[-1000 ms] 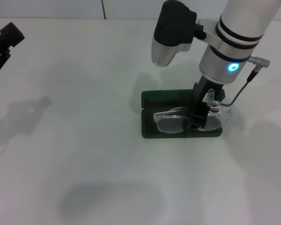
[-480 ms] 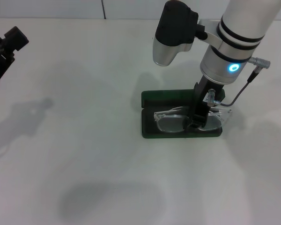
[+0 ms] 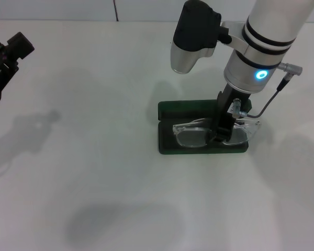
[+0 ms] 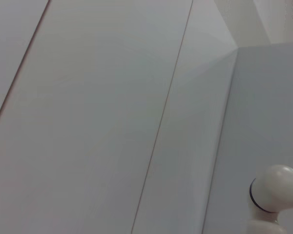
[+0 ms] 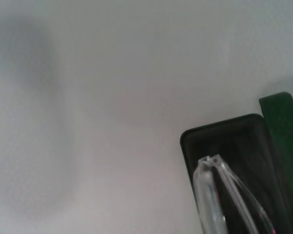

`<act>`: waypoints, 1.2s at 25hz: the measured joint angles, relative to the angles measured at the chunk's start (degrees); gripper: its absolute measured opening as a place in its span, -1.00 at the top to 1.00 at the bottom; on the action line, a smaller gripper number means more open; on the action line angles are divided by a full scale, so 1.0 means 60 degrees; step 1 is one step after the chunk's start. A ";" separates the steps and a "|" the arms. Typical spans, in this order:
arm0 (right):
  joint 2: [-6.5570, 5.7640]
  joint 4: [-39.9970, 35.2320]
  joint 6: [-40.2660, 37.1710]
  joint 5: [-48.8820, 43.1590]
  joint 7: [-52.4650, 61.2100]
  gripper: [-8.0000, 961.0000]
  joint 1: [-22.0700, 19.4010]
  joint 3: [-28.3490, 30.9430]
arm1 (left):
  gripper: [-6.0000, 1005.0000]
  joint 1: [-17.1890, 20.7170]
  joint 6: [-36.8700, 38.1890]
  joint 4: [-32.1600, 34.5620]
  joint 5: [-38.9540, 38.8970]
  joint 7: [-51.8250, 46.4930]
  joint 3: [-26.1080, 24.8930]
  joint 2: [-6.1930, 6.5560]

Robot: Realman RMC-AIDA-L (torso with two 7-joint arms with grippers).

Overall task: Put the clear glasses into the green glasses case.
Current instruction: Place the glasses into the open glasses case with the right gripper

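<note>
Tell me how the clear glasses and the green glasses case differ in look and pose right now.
The clear glasses are transparent and colourless; the green glasses case is opaque dark green with a dark lining. The glasses are thin and curved, held at the bridge by the right gripper; the case is a blocky clamshell lying open and flat on the table. Both are about equally wide, the glasses sitting over the case's near half.

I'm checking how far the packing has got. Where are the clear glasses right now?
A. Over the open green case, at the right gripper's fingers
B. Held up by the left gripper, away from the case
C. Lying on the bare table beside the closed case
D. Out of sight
A: in the head view the clear glasses sit over the tray of the open green glasses case, with the right gripper down at their bridge; the left gripper is far off to the side.
</note>
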 joint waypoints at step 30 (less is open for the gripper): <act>-0.0030 -0.1013 -0.0052 -0.0048 0.0113 0.41 -0.0108 0.0031 | 0.87 0.0212 0.0000 0.0005 -0.0018 -0.0008 -0.0045 0.0006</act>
